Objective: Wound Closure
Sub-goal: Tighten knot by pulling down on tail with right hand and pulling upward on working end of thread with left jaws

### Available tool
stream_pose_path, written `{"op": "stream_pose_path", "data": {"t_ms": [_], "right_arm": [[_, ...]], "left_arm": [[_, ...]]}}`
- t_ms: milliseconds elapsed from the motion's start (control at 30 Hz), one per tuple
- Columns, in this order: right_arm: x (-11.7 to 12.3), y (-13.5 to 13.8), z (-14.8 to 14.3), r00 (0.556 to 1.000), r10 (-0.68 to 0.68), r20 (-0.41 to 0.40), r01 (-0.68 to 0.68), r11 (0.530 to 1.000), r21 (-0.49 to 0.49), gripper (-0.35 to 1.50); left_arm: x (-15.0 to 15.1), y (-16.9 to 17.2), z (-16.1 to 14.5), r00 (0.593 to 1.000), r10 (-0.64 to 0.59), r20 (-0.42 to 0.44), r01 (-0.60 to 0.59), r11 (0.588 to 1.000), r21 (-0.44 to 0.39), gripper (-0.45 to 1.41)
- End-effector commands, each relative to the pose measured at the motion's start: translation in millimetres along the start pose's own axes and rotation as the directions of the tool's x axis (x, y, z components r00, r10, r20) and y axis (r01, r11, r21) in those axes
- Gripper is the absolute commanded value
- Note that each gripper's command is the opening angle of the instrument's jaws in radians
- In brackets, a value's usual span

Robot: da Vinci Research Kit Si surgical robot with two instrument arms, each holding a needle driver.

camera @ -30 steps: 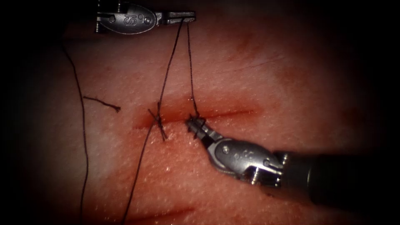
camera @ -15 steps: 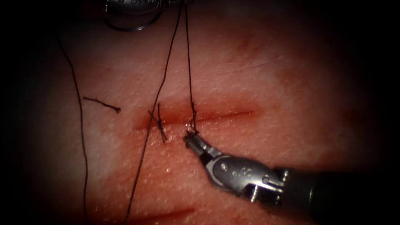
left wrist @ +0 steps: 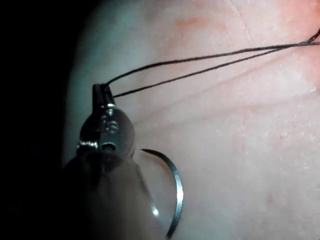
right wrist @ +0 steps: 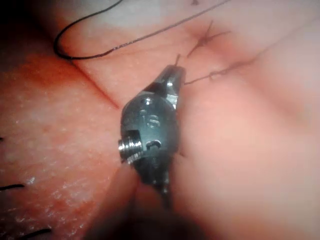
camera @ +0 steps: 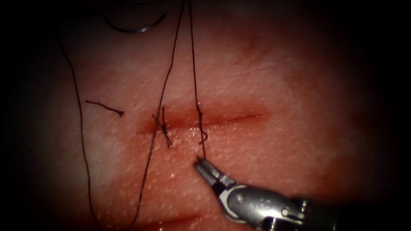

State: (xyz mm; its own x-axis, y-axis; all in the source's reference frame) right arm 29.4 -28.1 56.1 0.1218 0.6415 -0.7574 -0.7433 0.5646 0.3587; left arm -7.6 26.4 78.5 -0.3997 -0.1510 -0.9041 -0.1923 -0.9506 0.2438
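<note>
**Thread drawn taut over the cut**

Thread [camera: 195,77], dark and thin, doubled in two strands, clamped in left tool [left wrist: 102,92]; short end pinched by right tool [camera: 203,166], just below cut [camera: 222,117]. Needle [left wrist: 175,192] free, curved, lying on tissue [camera: 274,85] beside left tool.

Left tool [left wrist: 102,95] jaws clamped; right tool [camera: 204,167] jaws closed.

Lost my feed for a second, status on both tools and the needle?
Left tool shut on two thread strands. Right tool shut on thread end below the cut. Needle free, out of tissue.
</note>
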Motion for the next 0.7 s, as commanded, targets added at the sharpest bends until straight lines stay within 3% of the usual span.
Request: {"op": "stream_pose_path", "data": {"t_ms": [33, 367, 567, 700], "right_arm": [[-0.3, -1.1, 0.1, 1.0, 0.01, -0.003, -0.01, 1.0, 0.022, -0.35], [0.6, -2.8, -0.7, 0.998, 0.069, 0.002, -0.069, 0.995, 0.067, -0.35], [-0.9, -2.2, -1.0, 0.979, 0.176, 0.101, -0.183, 0.981, 0.063, -0.35], [-3.4, -2.4, -1.8, 0.967, 0.177, 0.183, -0.189, 0.98, 0.053, -0.35]], "left_arm": [[-0.2, -0.5, 0.6, 1.0, 0.003, 0.0, -0.003, 1.0, 0.004, -0.45], [-0.6, -2.0, 0.3, 1.0, -0.02, 0.013, 0.019, 0.998, 0.056, -0.45], [-0.8, -2.4, 0.7, 1.0, -0.018, 0.013, 0.017, 0.996, 0.089, -0.45], [-0.9, -2.6, 0.6, 1.0, -0.021, 0.014, 0.019, 0.994, 0.107, -0.45]]}}
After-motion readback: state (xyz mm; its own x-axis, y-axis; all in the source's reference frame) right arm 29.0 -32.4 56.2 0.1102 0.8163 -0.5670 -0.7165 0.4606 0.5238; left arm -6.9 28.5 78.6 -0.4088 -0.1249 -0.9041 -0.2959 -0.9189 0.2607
